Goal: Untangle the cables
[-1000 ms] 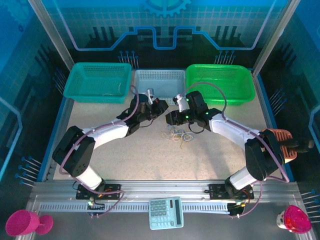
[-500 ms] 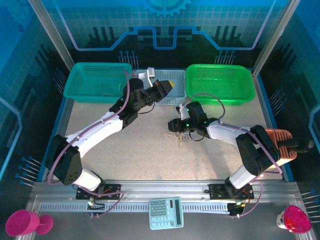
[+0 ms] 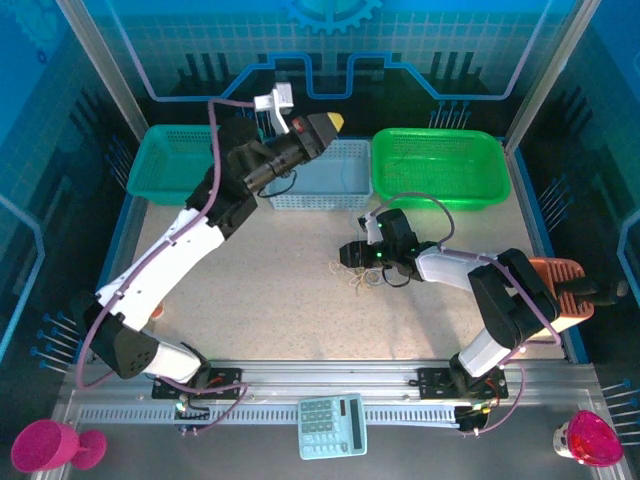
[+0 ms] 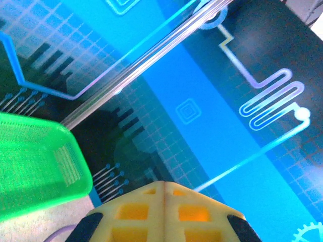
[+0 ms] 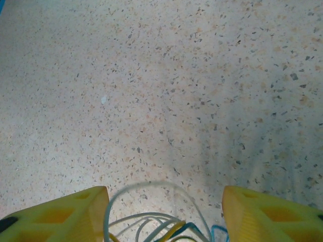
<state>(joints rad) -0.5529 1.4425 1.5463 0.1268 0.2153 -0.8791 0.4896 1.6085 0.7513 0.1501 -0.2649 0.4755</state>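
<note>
The cables [image 3: 365, 275] are a small clump of thin curly wires, pale, yellow and blue, lying on the speckled table. My right gripper [image 3: 350, 256] sits low over the clump. In the right wrist view it [image 5: 164, 200] is open, its yellow fingers [image 5: 75, 214] on either side of the cables [image 5: 161, 222], whose loops lie between them without being pinched. My left gripper [image 3: 333, 122] is raised high over the middle basket. In the left wrist view it [image 4: 164, 184] is shut, the yellow fingers pressed together with nothing visible between them.
Three baskets line the back edge: teal [image 3: 195, 165], blue-grey [image 3: 335, 182] and green [image 3: 440, 165], the green one [image 4: 35, 166] also in the left wrist view. A calculator [image 3: 333, 425] lies on the front rail. An orange-brown object [image 3: 560, 285] sits at the right edge.
My left arm has risen almost straight up from near the middle basket, still shut. My right gripper has dropped lower over the clump and opened wider.
</note>
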